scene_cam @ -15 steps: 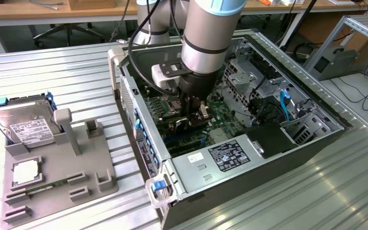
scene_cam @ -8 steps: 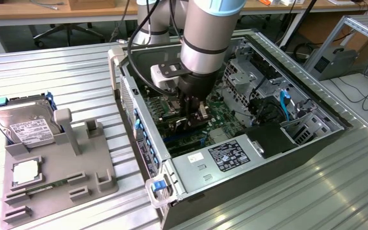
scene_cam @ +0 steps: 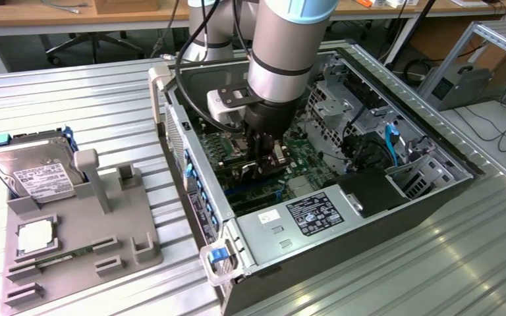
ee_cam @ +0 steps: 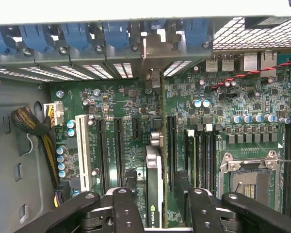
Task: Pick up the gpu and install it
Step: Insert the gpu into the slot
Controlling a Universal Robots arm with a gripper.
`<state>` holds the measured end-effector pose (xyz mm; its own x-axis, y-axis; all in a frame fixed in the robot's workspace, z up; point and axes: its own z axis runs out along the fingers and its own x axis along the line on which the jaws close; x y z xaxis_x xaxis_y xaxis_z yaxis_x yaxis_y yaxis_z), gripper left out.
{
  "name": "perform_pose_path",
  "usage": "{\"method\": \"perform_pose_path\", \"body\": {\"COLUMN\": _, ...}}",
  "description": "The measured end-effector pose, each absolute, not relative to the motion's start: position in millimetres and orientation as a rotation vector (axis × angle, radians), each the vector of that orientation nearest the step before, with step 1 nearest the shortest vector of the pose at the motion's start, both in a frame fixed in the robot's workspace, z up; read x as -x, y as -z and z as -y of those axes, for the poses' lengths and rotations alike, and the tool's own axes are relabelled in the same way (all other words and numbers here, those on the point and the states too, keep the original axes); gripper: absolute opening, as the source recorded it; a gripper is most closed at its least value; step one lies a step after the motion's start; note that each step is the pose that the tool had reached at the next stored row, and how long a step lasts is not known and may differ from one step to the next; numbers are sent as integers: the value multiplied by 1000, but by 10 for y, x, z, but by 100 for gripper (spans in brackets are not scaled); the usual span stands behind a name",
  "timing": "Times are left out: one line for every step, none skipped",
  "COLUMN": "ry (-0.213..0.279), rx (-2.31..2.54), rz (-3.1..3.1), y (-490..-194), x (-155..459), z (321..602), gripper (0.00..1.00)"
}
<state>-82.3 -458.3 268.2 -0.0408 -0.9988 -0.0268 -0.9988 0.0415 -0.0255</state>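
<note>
Inside the open computer case, centre frame, the end effector straddles the edge-on gpu; whether it clamps is unclear, the card's lower edge hidden.

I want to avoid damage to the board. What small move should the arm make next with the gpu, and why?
Probably a short, gentle push straight down toward the motherboard. The gpu stands on edge at the gripper, parallel to the long black slot, its bracket at the rear openings. Whether it is seated is hidden.
</note>
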Motion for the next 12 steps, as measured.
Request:
{"method": "perform_pose_path", "body": {"ry": 0, "rx": 2150, "rz": -2240, "y": -2682, "x": 823, "z": 4583, "gripper": 44}}
{"method": "perform_pose_path", "body": {"ry": 0, "rx": 2150, "rz": -2240, "y": -2682, "x": 823, "z": 4583, "gripper": 42}}
{"method": "perform_pose_path", "body": {"ry": 0, "rx": 2150, "rz": -2240, "y": -2682, "x": 823, "z": 4583, "gripper": 42}}
{"method": "perform_pose_path", "body": {"ry": 0, "rx": 2150, "rz": -2240, "y": -2682, "x": 823, "z": 4583, "gripper": 36}}
{"method": "perform_pose_path", "body": {"ry": 0, "rx": 2150, "rz": -2240, "y": -2682, "x": 823, "z": 4583, "gripper": 29}}
{"method": "perform_pose_path", "body": {"ry": 0, "rx": 2150, "rz": -2240, "y": -2682, "x": 823, "z": 4583, "gripper": 27}}
{"method": "perform_pose_path", "body": {"ry": 0, "rx": 2150, "rz": -2240, "y": -2682, "x": 823, "z": 4583, "gripper": 27}}
{"method": "perform_pose_path", "body": {"ry": 0, "rx": 2150, "rz": -2240, "y": -2682, "x": 823, "z": 4583, "gripper": 27}}
{"method": "perform_pose_path", "body": {"ry": 0, "rx": 2150, "rz": -2240, "y": -2682, "x": 823, "z": 4583, "gripper": 27}}
{"method": "perform_pose_path", "body": {"ry": 0, "rx": 2150, "rz": -2240, "y": -2682, "x": 823, "z": 4583, "gripper": 27}}
{"method": "perform_pose_path", "body": {"ry": 0, "rx": 2150, "rz": -2240, "y": -2682, "x": 823, "z": 4583, "gripper": 27}}
{"method": "perform_pose_path", "body": {"ry": 0, "rx": 2150, "rz": -2240, "y": -2682, "x": 823, "z": 4583, "gripper": 27}}
